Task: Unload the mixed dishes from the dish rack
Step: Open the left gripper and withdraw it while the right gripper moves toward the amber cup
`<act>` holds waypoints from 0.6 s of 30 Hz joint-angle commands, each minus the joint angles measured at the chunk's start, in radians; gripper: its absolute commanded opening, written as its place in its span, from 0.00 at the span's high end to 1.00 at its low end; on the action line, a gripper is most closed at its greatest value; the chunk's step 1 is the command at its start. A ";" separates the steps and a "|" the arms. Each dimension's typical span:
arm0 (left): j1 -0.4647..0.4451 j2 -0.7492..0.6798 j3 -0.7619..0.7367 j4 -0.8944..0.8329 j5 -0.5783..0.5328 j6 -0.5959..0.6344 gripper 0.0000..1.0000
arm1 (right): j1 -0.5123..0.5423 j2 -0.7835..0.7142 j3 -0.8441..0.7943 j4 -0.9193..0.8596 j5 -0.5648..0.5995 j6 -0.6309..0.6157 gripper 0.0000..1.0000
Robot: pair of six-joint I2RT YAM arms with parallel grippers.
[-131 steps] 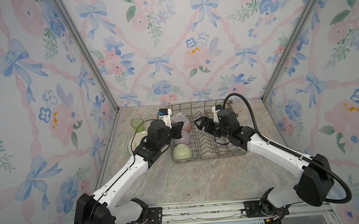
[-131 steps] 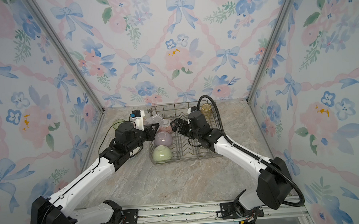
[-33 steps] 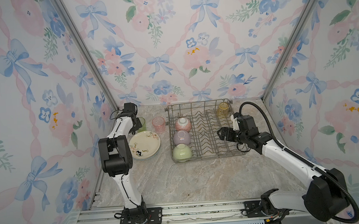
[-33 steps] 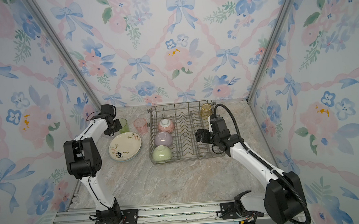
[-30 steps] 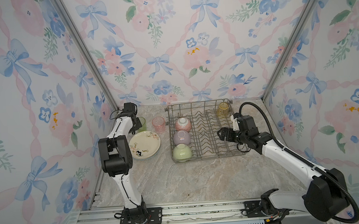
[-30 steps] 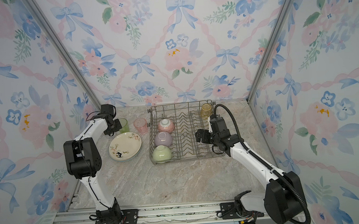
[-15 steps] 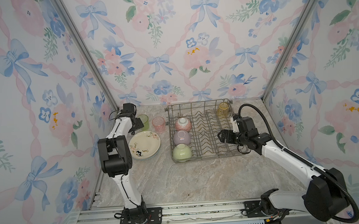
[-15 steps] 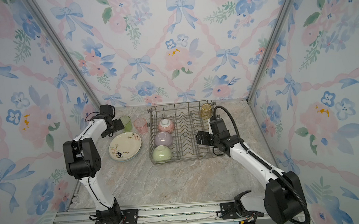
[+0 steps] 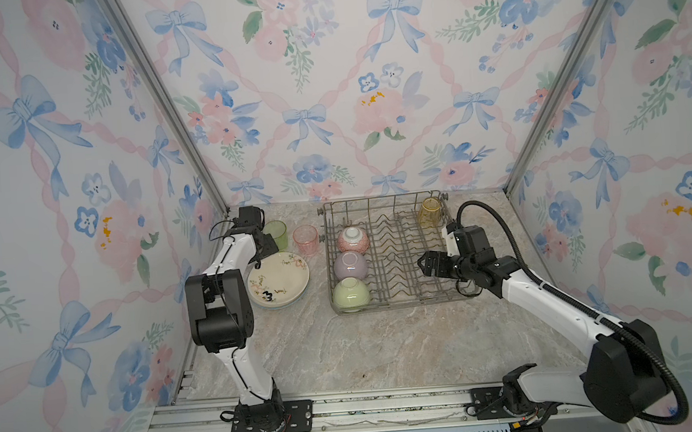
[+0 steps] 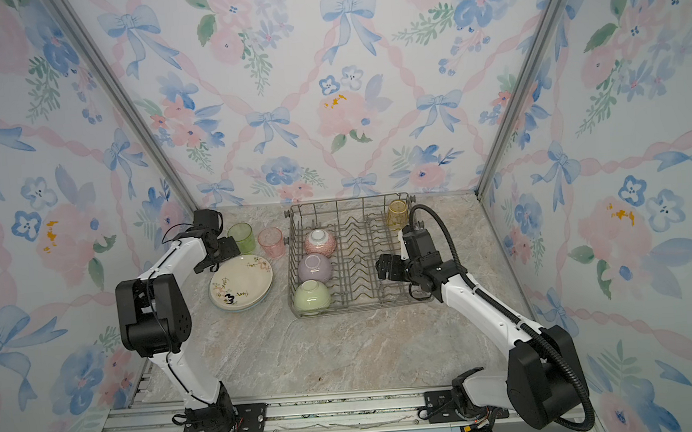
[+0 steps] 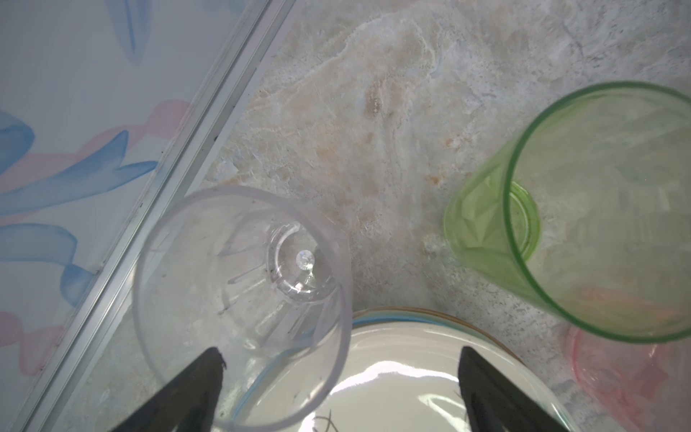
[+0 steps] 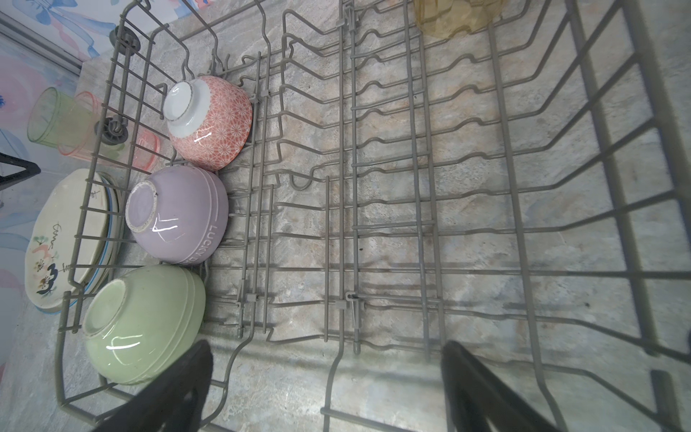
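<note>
The rack is sitting on the table. Three upturned bowls are lying in a row along the rack's left side. The pink bowl is lying at the rack's back, the lilac bowl at its middle and the green bowl at its front. An amber tumbler is sitting in the rack's back right corner.

Off the rack's left side, the plates are lying in a stack. A pink tumbler is standing just beside the rack's back left corner, with a green tumbler farther from the rack. In the left wrist view a clear tumbler is standing upright beside the plates.

The left gripper is hovering over the plates' edge away from the rack. Its jaws are gaping wide and clamping nothing. One finger is overlapping the clear tumbler's rim, and the other is standing well apart from it.

The right gripper is hanging over the rack's right half, above the tines. Its jaws are spreading wide and gripping nothing.
</note>
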 commanded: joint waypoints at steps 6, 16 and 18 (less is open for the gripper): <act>-0.078 -0.163 -0.186 0.071 -0.053 -0.051 0.02 | -0.007 0.019 -0.020 0.024 -0.028 -0.017 0.03; -0.132 -0.330 -0.298 0.102 -0.044 -0.069 0.02 | -0.007 0.050 -0.017 0.040 -0.036 -0.019 0.03; -0.132 -0.328 -0.306 0.103 -0.029 -0.069 0.02 | -0.006 0.056 -0.014 0.040 -0.040 -0.017 0.03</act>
